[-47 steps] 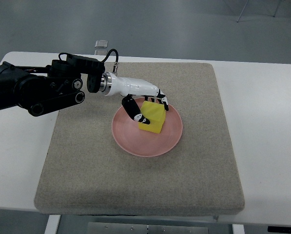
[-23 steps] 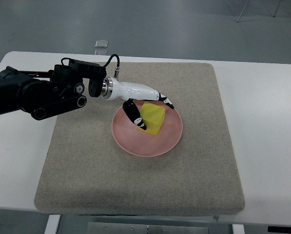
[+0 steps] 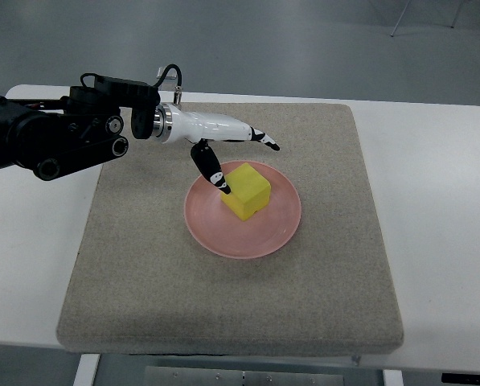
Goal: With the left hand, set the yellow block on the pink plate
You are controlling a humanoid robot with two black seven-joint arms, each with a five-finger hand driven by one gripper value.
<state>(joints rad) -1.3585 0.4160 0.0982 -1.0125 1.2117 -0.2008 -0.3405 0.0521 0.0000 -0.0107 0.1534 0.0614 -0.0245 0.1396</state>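
Yellow block (image 3: 247, 190) sits on pink plate (image 3: 272, 233), a bit toward 11 o'clock of plate centre. My left hand (image 3: 223, 138) reaches in from 9 o'clock, fingers (image 3: 265, 141) spread wide, holding nothing; thumb tip points down just beside the block's 9 o'clock side, can't tell if touching. Plate rests on grey mat (image 3: 143, 273) on the white surface (image 3: 441, 201)

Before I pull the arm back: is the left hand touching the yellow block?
Cannot tell. In the top view the left hand is open, but its thumb tip overlaps the yellow block edge; no clear gap.
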